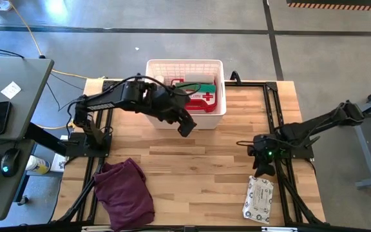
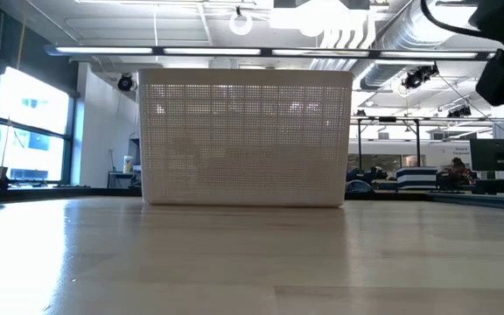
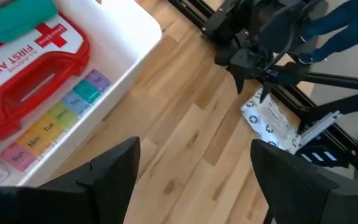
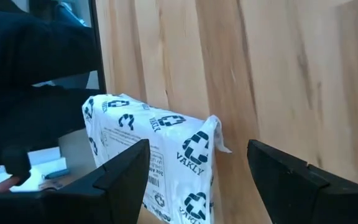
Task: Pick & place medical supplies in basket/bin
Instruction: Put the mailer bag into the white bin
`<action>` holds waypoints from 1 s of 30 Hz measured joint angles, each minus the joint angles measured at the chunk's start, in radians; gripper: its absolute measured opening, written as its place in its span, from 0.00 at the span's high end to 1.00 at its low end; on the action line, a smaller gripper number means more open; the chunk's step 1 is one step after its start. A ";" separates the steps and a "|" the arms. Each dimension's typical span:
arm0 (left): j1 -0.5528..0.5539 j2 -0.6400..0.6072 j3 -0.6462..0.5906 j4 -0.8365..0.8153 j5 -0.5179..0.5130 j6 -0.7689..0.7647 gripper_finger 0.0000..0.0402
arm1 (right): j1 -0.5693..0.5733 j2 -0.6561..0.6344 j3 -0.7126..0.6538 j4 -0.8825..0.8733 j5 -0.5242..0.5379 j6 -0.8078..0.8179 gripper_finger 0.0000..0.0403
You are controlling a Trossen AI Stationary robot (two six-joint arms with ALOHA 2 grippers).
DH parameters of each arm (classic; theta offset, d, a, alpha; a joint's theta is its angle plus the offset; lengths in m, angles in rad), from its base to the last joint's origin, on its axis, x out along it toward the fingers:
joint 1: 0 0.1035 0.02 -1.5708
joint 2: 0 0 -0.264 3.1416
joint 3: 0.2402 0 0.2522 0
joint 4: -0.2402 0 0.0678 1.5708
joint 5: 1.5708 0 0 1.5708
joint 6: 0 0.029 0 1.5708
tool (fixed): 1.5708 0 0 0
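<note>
Wipes pack (image 1: 258, 199) lies at the table's near right edge, its long axis running front to back, just in front of the right gripper (image 1: 263, 169), open and empty; left gripper (image 1: 186, 126), also open and empty, hangs by the basket (image 1: 152, 67).

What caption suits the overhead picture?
Left gripper open beside the white basket; right gripper open above the wipes pack.

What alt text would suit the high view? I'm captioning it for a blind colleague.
A white rectangular plastic basket at the wooden table's far edge holds a red first-aid case. The left gripper hangs open beside it; the right gripper is open above a white wipes pack. A dark purple cloth lies front-left.
</note>
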 joint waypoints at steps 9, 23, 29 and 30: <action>0.003 0.000 0.000 -0.003 -0.004 -0.001 0.16 | 0.086 0.000 -0.116 0.243 0.005 0.197 0.36; 0.003 0.000 0.000 -0.008 -0.003 0.011 0.16 | 0.233 0.000 -0.161 0.301 0.159 0.291 0.36; 0.003 0.000 0.000 -0.008 -0.002 0.014 0.16 | 0.285 0.001 -0.160 0.319 0.205 0.302 0.36; 0.003 0.000 0.000 -0.009 -0.002 0.018 0.16 | 0.293 0.002 -0.160 0.318 0.218 0.302 0.36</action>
